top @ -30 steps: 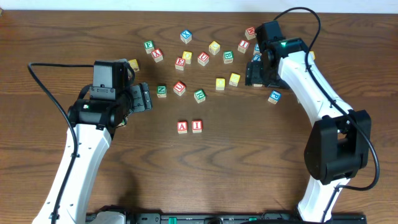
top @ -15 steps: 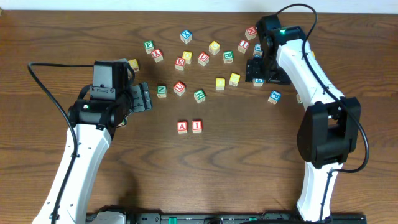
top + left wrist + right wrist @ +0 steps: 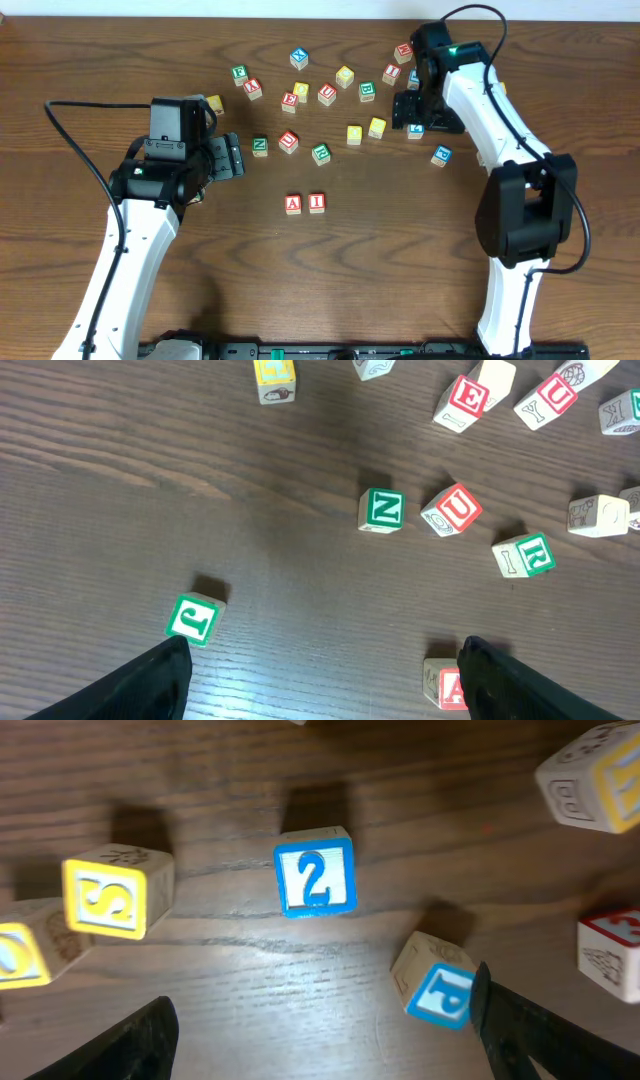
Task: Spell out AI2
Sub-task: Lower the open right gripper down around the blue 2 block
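The red A cube [image 3: 292,204] and red I cube [image 3: 317,202] sit side by side in the middle of the table. The A cube also shows in the left wrist view [image 3: 441,686], partly behind one finger. The blue 2 cube [image 3: 415,130] [image 3: 315,877] lies flat on the table just in front of my right gripper [image 3: 414,110] [image 3: 320,1040]. That gripper is open and empty above the wood, and the 2 sits in line with the gap between its fingers. My left gripper [image 3: 232,157] [image 3: 325,680] is open and empty, left of the A cube.
Several other letter cubes are scattered across the far half. A blue P cube [image 3: 437,987] [image 3: 441,155] and a yellow S cube [image 3: 117,892] [image 3: 377,127] flank the 2. A green J [image 3: 195,618] and a green N [image 3: 381,510] lie near the left gripper.
My right gripper has shifted slightly toward the far edge, uncovering the 2 cube. The left arm and the A and I cubes have not moved.
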